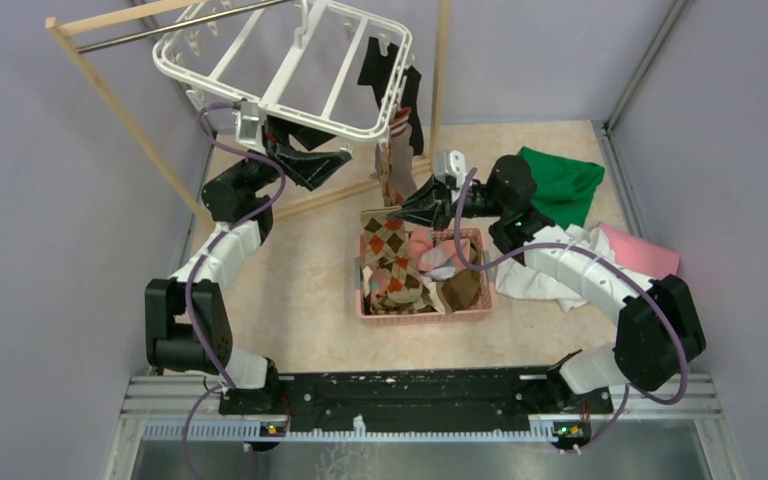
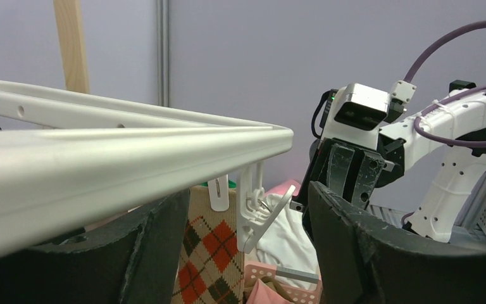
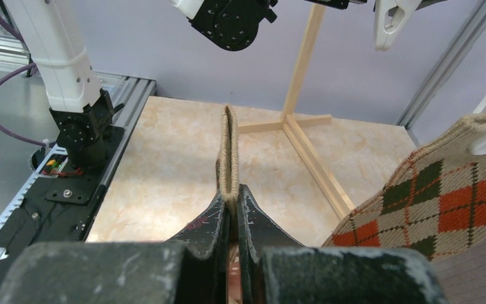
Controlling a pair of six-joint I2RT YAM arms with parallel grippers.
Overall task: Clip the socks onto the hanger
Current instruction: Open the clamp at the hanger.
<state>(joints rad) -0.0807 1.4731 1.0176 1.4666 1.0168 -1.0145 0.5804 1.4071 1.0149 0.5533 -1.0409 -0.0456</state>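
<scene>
Two claws work at opposite ends of one job. The right claw (image 3: pixel 231 202) is clenched on the folded edge of an argyle sock (image 1: pixel 388 243). It holds that edge up above the pink basket (image 1: pixel 425 312), and the rest of the sock trails down into the basket. A pink sock (image 1: pixel 423 250) and a brown sock (image 1: pixel 460 286) lie in the basket beside it.

The left claw (image 2: pixel 247 196) is raised to the near corner of the white hanger (image 1: pixel 222 75). Its jaws are spread wide and grasp nothing. In the left wrist view the hanger's rail runs above the left finger, and a white clip (image 2: pixel 253 212) dangles in the gap between the fingers (image 2: pixel 367 253).

The hanger is suspended, tilted, from the wooden rack (image 1: pixel 110 95) at the far left of the bench (image 1: pixel 290 280). Black socks (image 1: pixel 380 65) hang from its far right edge. A second argyle sock (image 3: pixel 443 202) hangs from a clip at its near right corner, just beyond the right claw.

A green cloth (image 1: pixel 560 180), a white cloth (image 1: pixel 560 275) and a pink cloth (image 1: pixel 642 250) lie heaped on the bench to the right of the basket, partly under the right arm.
</scene>
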